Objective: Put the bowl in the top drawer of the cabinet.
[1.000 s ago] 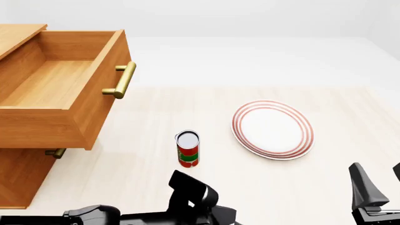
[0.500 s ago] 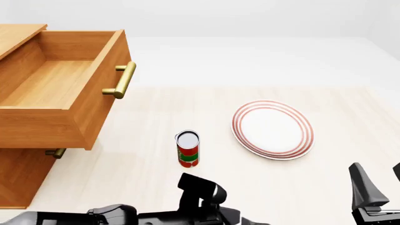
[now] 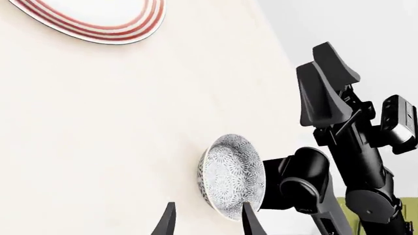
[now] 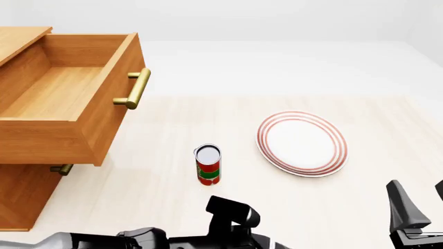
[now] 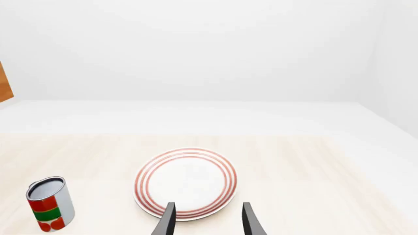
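Left wrist view: bowl point(image 3: 232, 177) on the tabletop point(image 3: 98, 122) just ahead of the spread, empty left end effector point(image 3: 205, 220).

Front view: top drawer point(image 4: 66, 98) of the cabinet point(image 4: 21, 194) pulled open; bowl out of sight.

Right wrist view: right end effector point(image 5: 205, 220) spread, idle before the plate point(image 5: 186, 182).

Risk: pinching the thin rim off-centre, tipping the bowl.

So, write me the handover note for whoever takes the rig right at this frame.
Left claw: open, empty, pointed at the bowl.
Right claw: open, empty, facing the plate.
Bowl: on the table's near edge beside the right arm, out of the front view.
Top drawer: already pulled open, nothing in it.
Can stands between cabinet and plate.
Left to do: grasp bowl, carry it to the drawer, release.
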Action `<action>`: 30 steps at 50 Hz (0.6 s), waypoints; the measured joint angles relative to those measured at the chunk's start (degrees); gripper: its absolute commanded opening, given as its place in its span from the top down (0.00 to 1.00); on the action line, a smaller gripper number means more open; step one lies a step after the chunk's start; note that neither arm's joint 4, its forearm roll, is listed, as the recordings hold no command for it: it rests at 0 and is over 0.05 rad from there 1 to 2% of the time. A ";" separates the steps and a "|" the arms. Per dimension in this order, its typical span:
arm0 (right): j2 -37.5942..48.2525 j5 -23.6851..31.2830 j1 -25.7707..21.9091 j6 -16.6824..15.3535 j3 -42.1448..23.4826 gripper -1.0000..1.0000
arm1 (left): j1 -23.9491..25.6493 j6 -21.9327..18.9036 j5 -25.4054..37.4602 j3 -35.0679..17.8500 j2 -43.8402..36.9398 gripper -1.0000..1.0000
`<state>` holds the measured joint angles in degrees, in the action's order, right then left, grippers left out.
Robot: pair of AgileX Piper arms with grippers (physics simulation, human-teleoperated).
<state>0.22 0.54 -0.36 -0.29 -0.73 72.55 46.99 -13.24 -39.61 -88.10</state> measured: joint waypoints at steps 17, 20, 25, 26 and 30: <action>0.00 0.00 0.00 0.00 0.00 0.00 | 0.45 1.38 -1.27 -0.50 -2.70 0.00; 0.00 0.00 0.00 0.00 0.00 0.00 | 0.57 1.62 -1.49 -0.69 -3.26 0.00; 0.00 0.00 0.00 0.00 0.00 0.00 | 0.73 1.95 -1.92 -1.03 -4.28 0.00; 0.00 0.00 0.00 0.00 0.00 0.00 | 0.76 2.01 -2.01 -1.10 -4.48 0.00; 0.00 0.00 0.00 0.00 0.00 0.00 | 0.91 2.24 -2.32 -1.37 -5.28 0.00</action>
<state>0.22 0.54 -0.36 -0.29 -0.73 73.45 49.23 -15.56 -40.98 -93.38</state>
